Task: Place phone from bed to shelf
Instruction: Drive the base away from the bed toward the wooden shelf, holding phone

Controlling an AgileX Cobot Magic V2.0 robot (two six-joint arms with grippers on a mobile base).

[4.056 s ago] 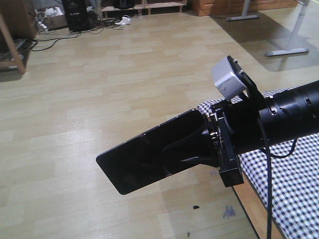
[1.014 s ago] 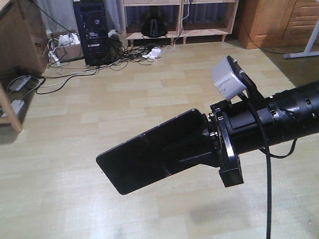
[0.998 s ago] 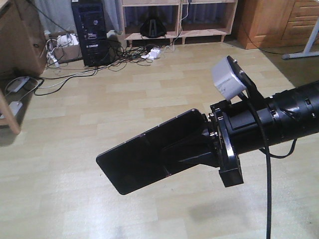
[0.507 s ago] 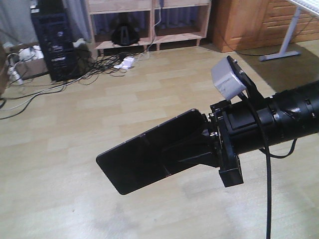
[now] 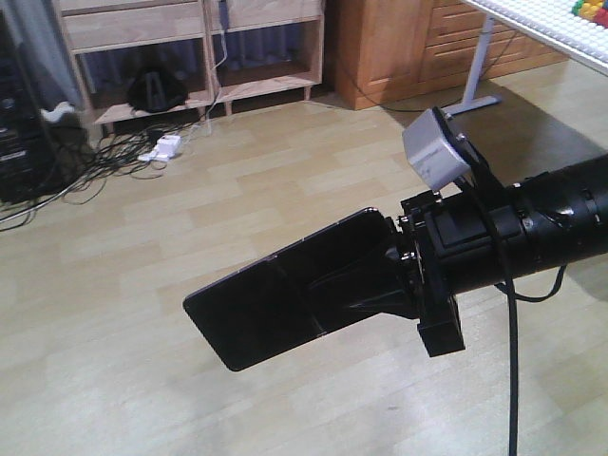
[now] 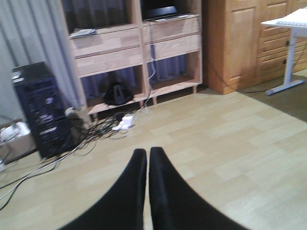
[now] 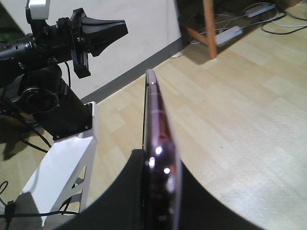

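Item: phone [image 5: 242, 318] | held over floor [image 5: 190, 190], clamped at one end by right gripper [image 5: 347, 290] | left gripper [image 6: 147, 155] closed, empty | shelf [image 5: 142, 28] far left | risk: the glossy, cantilevered phone may slip out, or clip a shelf board.

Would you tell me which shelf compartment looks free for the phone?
On the shelf, the lower right compartment, beside the orange-brown cabinet, looks bare. The lower left holds a black object; the upper boards carry a laptop and a flat grey item. Cables crowd the floor below.
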